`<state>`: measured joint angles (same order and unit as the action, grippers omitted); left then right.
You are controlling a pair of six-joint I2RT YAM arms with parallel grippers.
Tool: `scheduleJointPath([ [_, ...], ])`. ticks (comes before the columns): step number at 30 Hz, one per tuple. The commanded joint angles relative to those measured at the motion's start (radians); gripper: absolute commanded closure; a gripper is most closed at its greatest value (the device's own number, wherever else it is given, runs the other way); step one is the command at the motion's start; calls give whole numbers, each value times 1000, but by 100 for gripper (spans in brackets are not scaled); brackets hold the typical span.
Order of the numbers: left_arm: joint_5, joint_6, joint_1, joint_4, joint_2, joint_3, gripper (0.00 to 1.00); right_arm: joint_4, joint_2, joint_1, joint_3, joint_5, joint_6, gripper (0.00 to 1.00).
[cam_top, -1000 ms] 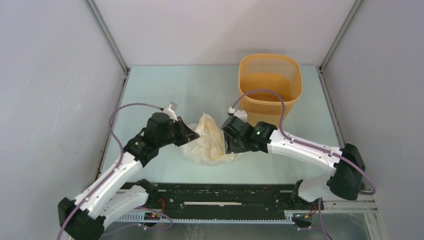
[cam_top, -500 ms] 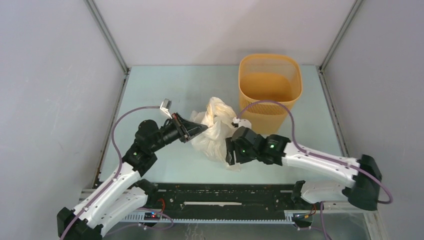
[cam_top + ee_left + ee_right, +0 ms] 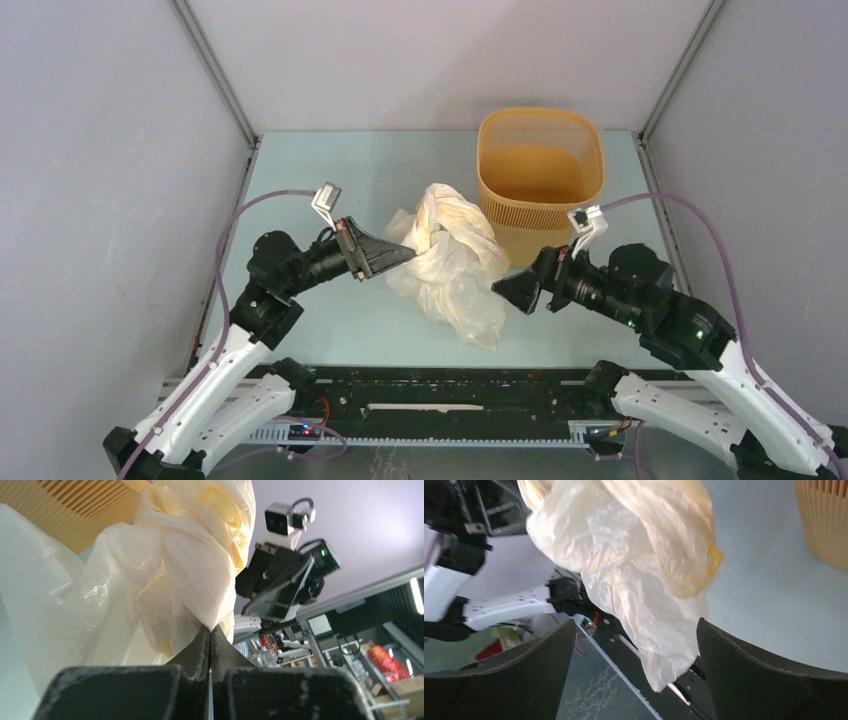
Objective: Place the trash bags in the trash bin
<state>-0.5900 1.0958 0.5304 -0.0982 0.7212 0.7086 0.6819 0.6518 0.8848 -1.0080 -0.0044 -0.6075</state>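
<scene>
Hanging crumpled from the clenched left fingers (image 3: 200, 652), the trash bags (image 3: 448, 265) are just beside the trash bin (image 3: 540, 165), not in it. The right fingers (image 3: 769, 680) stand splayed, holding nothing. Film looks light, limp, slippery (grip bunched folds).

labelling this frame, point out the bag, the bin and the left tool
bag (image 3: 450, 270), top view, crumpled middle
bin (image 3: 530, 222), top view, front mesh wall
left tool (image 3: 210, 630), left wrist view, between its shut tips
</scene>
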Motion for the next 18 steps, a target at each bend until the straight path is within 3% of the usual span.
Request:
scheduleJointPath([
  [1,-107,-128,-6,64,-17,97,100,10,75,-125,-115,-264,19,0],
  [5,-163,-137,-6,89,12,141,100,68,126,-229,-228,-319,83,0],
  [10,-206,-108,-4,53,39,141,100,15,180,-376,-244,-571,95,2],
  [18,-254,-69,10,7,53,150,100,-4,253,-409,-272,-637,138,15],
])
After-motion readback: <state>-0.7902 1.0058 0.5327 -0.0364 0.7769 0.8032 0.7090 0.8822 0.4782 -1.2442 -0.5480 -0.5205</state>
